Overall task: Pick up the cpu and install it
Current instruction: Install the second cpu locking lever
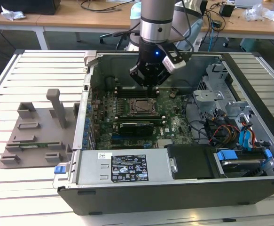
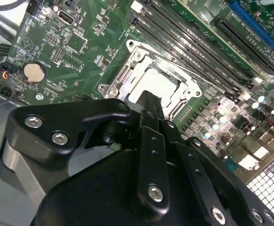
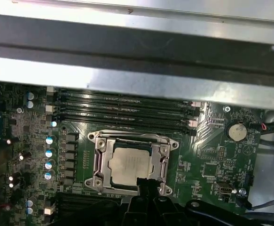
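Finds the cpu (image 3: pixel 131 164) already lying flat inside the metal socket frame (image 3: pixel 101 160) on the green motherboard (image 3: pixel 212 160), silvery top up and level with the frame's opening, in both wrist views. Shows the same cpu (image 2: pixel 159 81) in the second wrist view, boxed in by the socket frame (image 2: pixel 122 77) on every visible side, with its near edge hidden behind the black gripper (image 2: pixel 148 101). Places the gripper (image 3: pixel 144 183) just above the chip's near edge in the first wrist view, tips drawn together into one narrow point and holding nothing; cannot tell whether that point touches the chip or hangs just clear of it. Puts the gripper (image 1: pixel 148 84) in the exterior view low inside the open computer case (image 1: pixel 174 188), beneath the silver arm (image 1: pixel 155 19) and right by the socket frame (image 1: pixel 140 106). Notes long black memory slots (image 3: pixel 122 110) running in parallel just beside the socket, and a round coin cell battery (image 3: pixel 235 132) well apart from it near the board's edge. Leaves, toward the exterior view's left, a grey fixture block (image 1: pixel 33 136) resting on the slatted table (image 1: pixel 33 75) outside the case.
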`<state>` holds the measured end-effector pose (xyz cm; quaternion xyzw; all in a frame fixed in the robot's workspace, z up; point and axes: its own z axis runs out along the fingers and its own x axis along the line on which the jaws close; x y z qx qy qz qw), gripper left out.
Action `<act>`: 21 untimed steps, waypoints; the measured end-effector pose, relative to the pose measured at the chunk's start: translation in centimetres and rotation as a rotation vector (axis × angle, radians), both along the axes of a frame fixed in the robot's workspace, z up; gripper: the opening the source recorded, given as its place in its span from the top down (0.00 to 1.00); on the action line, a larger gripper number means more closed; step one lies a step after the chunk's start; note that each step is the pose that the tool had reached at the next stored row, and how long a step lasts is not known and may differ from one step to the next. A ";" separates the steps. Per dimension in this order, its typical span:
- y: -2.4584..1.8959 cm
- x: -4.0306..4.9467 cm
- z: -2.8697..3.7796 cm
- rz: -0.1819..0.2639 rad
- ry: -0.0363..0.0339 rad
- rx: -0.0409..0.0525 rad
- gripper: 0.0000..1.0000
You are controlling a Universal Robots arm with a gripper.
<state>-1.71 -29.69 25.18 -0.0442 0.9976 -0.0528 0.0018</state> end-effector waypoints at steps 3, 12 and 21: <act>-0.86 -0.07 -0.02 0.000 0.0000 0.0430 0.89; -3.28 -0.19 -0.07 0.000 0.0000 0.1073 0.89; -4.69 -0.20 -0.21 0.000 0.0000 0.1075 0.89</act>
